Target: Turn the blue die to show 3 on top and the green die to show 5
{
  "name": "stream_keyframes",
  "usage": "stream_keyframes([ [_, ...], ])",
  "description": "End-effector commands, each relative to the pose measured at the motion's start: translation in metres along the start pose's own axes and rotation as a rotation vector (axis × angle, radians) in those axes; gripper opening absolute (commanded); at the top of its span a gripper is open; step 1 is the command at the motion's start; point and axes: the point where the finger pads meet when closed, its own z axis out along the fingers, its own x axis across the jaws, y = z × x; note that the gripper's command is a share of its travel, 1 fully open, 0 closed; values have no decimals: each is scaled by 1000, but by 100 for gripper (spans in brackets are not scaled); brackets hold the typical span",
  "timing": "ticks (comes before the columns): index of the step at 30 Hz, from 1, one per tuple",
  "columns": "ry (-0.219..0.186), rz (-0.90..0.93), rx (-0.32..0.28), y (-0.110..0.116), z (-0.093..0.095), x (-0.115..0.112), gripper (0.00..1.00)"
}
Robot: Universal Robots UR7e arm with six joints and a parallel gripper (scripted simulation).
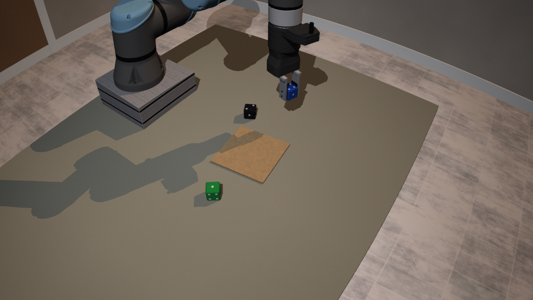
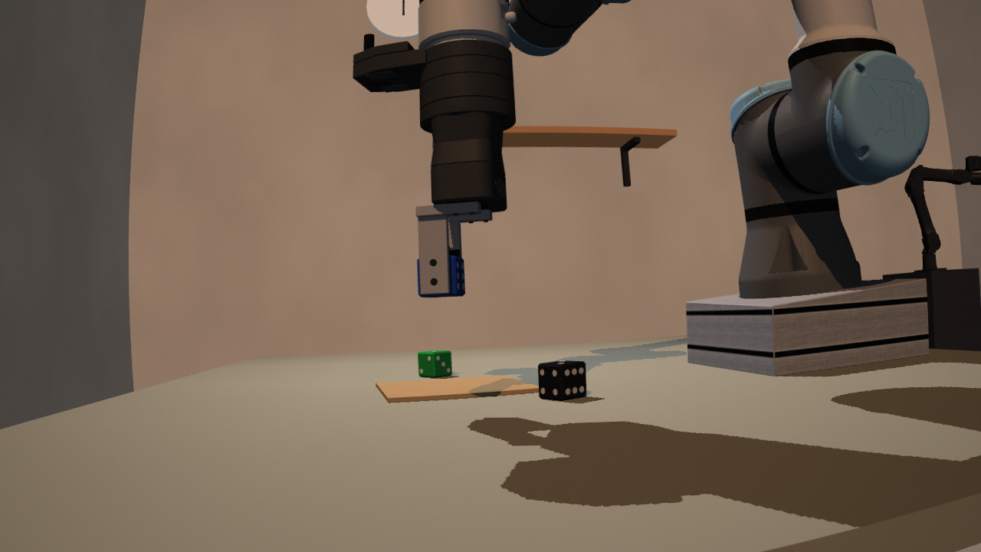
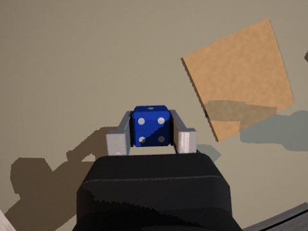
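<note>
1. Blue die (image 3: pixel 150 126) is seen clamped between the two grey fingers of the gripper (image 1: pixel 290 88), which stand about half open and pressed against opposite faces of it.
2. The die is held well above the table (image 1: pixel 111 242), apart from the mat (image 1: pixel 250 153); this is plain in the exterior view.
3. A four-pip face is shown to the wrist camera, toward the gripper body.
4. The step in hand is judged to be carriage and reorientation of the blue die; a wrist rotation bringing 3 uppermost is called for, then lowering onto the mat.
5. The green die (image 1: pixel 212 191) and black die (image 1: pixel 250 111) are noted on the table, beside the mat, neither on it.
</note>
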Motion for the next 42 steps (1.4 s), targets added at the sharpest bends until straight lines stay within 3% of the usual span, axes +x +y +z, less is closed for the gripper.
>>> stream_keyframes([
  [1, 0, 0, -2, 0, -8, 0, 57],
  [25, 0, -34, -2, 0, -12, 0, 57],
  [33, 0, -120, -2, -1, -11, -2, 57],
  [42, 0, -367, -2, -4, -9, -6, 57],
])
